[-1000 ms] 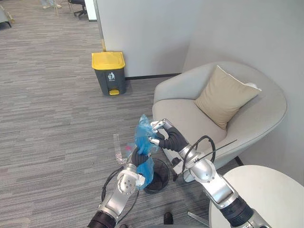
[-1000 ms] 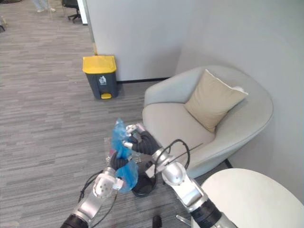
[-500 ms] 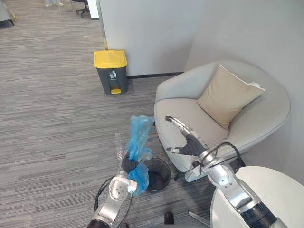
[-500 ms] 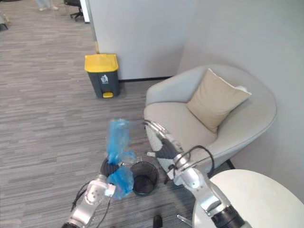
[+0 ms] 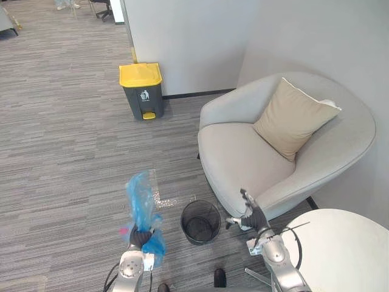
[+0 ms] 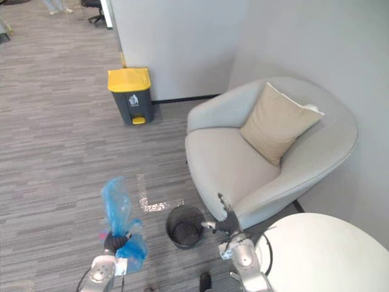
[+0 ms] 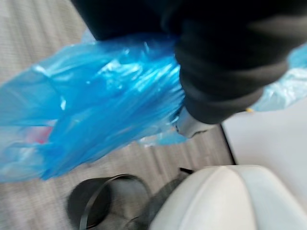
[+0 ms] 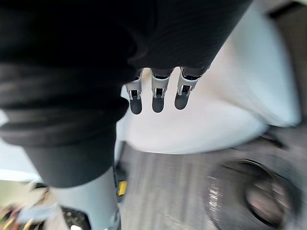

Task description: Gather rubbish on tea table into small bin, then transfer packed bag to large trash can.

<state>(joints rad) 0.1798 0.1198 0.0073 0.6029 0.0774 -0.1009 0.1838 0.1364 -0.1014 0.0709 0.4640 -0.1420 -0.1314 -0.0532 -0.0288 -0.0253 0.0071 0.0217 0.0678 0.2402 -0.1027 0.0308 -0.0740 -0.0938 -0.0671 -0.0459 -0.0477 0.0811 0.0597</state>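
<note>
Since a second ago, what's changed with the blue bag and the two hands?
The right hand let go of the blue bag and drew back toward the armchair, fingers straight. The left hand, shut on the bag's neck, carried it to the robot's left, away from the small bin. Small bin, armchair and large trash can stayed put.

Carpet (image 5: 61,152): bin (image 5: 200,221), armchair (image 5: 243,158), trash can (image 5: 141,91), maybe tape (image 5: 159,198)

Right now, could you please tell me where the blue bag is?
In the left eye view, the blue bag is at lower left, gripped by the left hand above the carpet, left of the small black bin by the armchair.
</note>
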